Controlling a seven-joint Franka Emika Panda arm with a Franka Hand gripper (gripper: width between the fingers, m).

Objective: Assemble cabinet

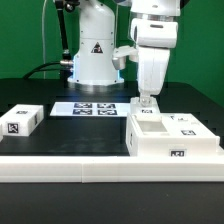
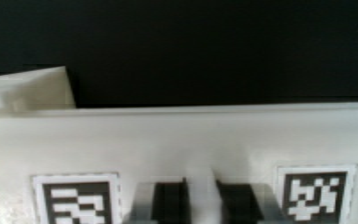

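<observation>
- The white blocky plastic cabinet box (image 1: 172, 140) is right under my tool (image 1: 147, 101).
- I can't tell if my tool pinches it.
- I should move straight, so nothing tips.

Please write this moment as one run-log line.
step: cabinet assembly | jaws: down at cabinet body, open or shut unclear | loose piece: apart, exterior view's left

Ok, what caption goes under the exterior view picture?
End effector down at the white cabinet box, one loose white piece lying apart.
</observation>
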